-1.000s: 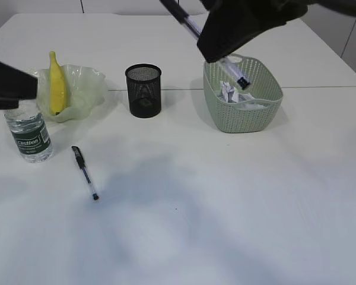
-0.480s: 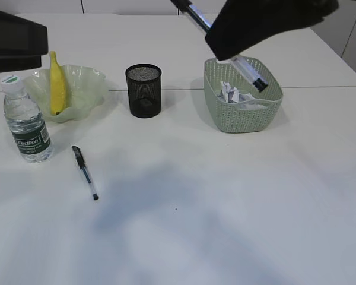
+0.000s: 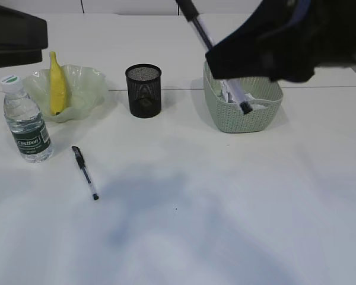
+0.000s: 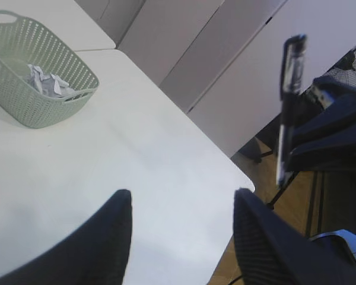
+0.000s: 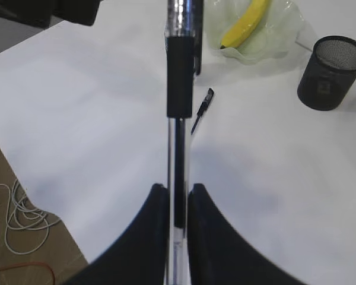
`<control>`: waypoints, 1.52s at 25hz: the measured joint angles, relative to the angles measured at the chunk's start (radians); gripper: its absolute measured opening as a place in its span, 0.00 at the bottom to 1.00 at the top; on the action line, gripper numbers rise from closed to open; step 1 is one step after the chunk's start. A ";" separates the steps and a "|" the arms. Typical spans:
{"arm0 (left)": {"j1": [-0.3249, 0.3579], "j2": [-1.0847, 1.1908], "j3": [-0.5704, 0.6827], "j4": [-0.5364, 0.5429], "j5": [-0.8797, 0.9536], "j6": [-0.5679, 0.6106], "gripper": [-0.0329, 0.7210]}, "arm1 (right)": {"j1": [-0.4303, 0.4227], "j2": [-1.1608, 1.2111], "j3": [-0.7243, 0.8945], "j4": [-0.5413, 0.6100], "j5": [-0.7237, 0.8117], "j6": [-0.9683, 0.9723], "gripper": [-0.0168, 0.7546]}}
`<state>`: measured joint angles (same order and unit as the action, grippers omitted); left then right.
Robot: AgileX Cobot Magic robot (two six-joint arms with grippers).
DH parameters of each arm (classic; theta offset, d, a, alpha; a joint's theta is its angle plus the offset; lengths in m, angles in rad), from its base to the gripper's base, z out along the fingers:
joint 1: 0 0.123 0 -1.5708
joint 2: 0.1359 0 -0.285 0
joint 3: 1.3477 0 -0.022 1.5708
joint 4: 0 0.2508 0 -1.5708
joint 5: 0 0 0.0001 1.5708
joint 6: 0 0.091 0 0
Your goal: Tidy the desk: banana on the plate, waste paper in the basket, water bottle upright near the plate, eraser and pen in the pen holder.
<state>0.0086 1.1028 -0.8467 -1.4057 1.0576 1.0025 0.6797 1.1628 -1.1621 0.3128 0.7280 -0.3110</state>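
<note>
The right gripper [image 5: 173,205] pinches a pen [image 3: 210,44] tight, high over the basket [image 3: 267,122]. The pen holder [image 3: 143,90] sits at nine o'clock from it. The held pen tilts, so it could clip the rim and tip the holder. The left gripper [image 4: 181,222] hangs half-open, empty. A second pen [image 3: 85,172] lies on the table.

Both arms are matte black; both grippers have the same smooth, tapering fingers.
</note>
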 joint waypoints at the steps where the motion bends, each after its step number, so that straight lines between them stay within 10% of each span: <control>1: 0.000 0.000 0.000 -0.005 0.000 0.004 0.56 | 0.000 0.000 0.031 0.023 -0.038 -0.023 0.07; 20: -0.024 0.050 0.000 -0.270 0.058 0.294 0.56 | 0.000 0.029 0.113 0.604 -0.220 -0.542 0.07; 30: -0.235 0.086 0.000 -0.337 -0.056 0.451 0.56 | 0.000 0.055 0.113 0.666 -0.221 -0.616 0.07; 38: -0.261 0.146 0.000 -0.351 -0.052 0.499 0.56 | 0.000 0.055 0.113 0.668 -0.221 -0.629 0.07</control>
<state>-0.2526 1.2492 -0.8467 -1.7564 1.0056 1.5020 0.6797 1.2181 -1.0486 0.9806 0.5066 -0.9396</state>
